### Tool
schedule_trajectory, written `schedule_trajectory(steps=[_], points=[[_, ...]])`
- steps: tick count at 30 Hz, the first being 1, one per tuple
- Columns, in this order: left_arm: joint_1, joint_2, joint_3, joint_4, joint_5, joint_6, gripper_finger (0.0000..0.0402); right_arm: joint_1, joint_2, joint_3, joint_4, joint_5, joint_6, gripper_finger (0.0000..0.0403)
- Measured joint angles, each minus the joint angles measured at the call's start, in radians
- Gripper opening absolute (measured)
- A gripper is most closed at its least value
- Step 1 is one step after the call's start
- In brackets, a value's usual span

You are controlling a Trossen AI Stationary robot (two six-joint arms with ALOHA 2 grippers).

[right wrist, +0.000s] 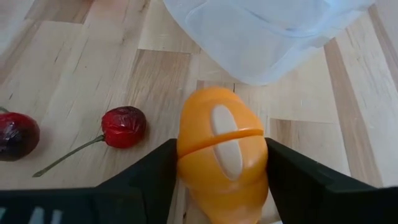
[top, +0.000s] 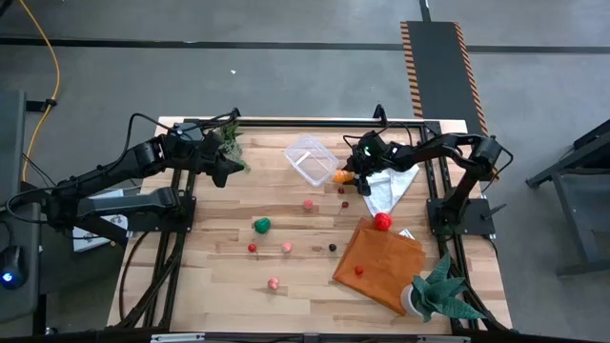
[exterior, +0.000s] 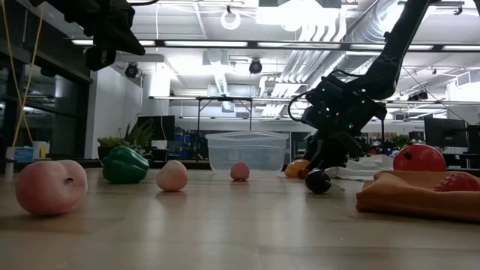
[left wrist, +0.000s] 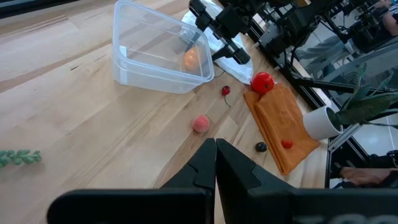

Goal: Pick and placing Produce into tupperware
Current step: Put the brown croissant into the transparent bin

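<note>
The clear tupperware (top: 310, 159) stands at the table's far middle. Just off its right near corner lies an orange piece of produce (right wrist: 222, 155), with my right gripper (top: 350, 178) closed around it. Other produce lies loose on the wood: two cherries (right wrist: 124, 126), a pink fruit (top: 308, 204), a green pepper (top: 261, 225), and a red tomato (top: 382, 222) on the orange cloth. My left gripper (top: 224, 171) hangs shut and holds nothing, raised over the far left of the table. My right gripper pinches the orange piece by its two opposite sides (right wrist: 183, 158) between its two fingers. The fingers (right wrist: 155, 168) slant down at it from the table's right side. The piece sits on the wood (exterior: 296, 168), close to the tupperware's wall.
A white cloth (top: 391, 186) lies under my right arm, and an orange cloth (top: 376, 262) with a strawberry (top: 359, 271) lies nearer. Potted plants stand at the near right (top: 438, 291) and far left (top: 229, 143). Small produce dots the table's middle.
</note>
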Motion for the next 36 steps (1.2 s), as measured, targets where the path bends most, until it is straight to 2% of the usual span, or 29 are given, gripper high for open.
schedule_trajectory(steps=[13,21,36], points=[[0.0,0.0,0.0,0.0,0.0,0.0,0.0001,0.0,-0.001,0.0,-0.001,0.0,0.003,0.0205],[0.0,0.0,0.0,0.0,0.0,0.001,0.0001,0.0,-0.067,0.0,-0.019,0.012,0.007,0.0204],[0.0,0.0,0.0,0.0,0.0,0.003,0.0001,0.0,-0.207,0.0,-0.244,0.027,0.0,0.0204]])
